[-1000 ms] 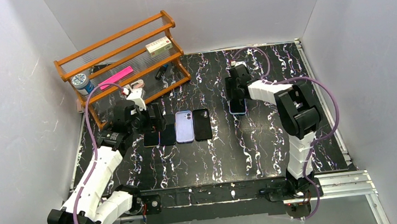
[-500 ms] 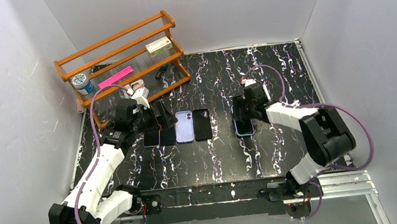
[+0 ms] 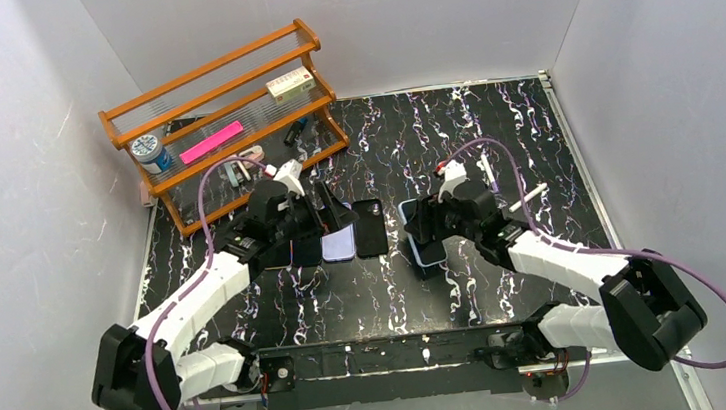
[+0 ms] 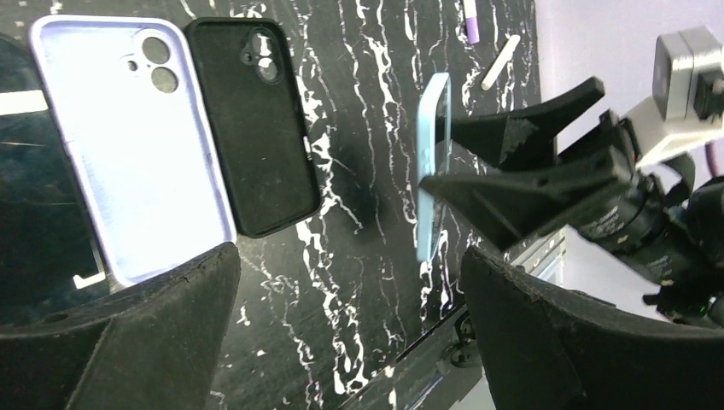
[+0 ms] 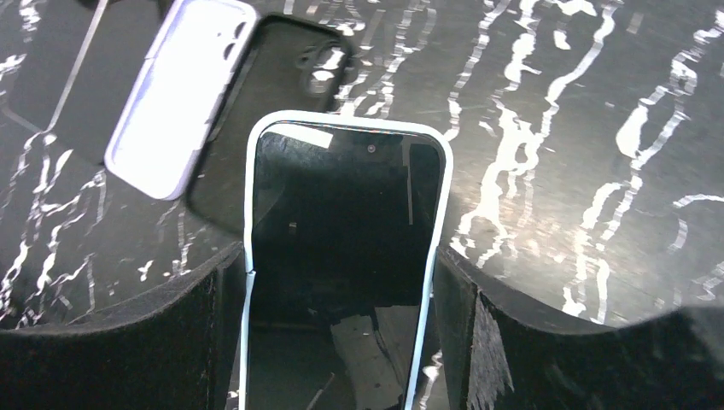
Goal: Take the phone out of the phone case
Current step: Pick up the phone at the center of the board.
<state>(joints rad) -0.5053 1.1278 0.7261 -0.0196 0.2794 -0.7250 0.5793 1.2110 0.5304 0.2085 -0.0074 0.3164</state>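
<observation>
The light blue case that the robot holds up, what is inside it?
A phone with a dark screen fills the light blue case, held by the right gripper. Its back is hidden by the case.

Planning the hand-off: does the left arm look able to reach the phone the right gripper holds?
Probably yes. The open left gripper faces the phone, which the right gripper holds up edge-on to it, and nothing stands between them.

rack [image 3: 217,83]: back left, holds jar [image 3: 146,151], pink card [image 3: 212,141], box [image 3: 290,83] | lilac case [image 4: 137,154] beside black case [image 4: 260,128], mid-table | two pens [image 3: 529,194], right side
</observation>
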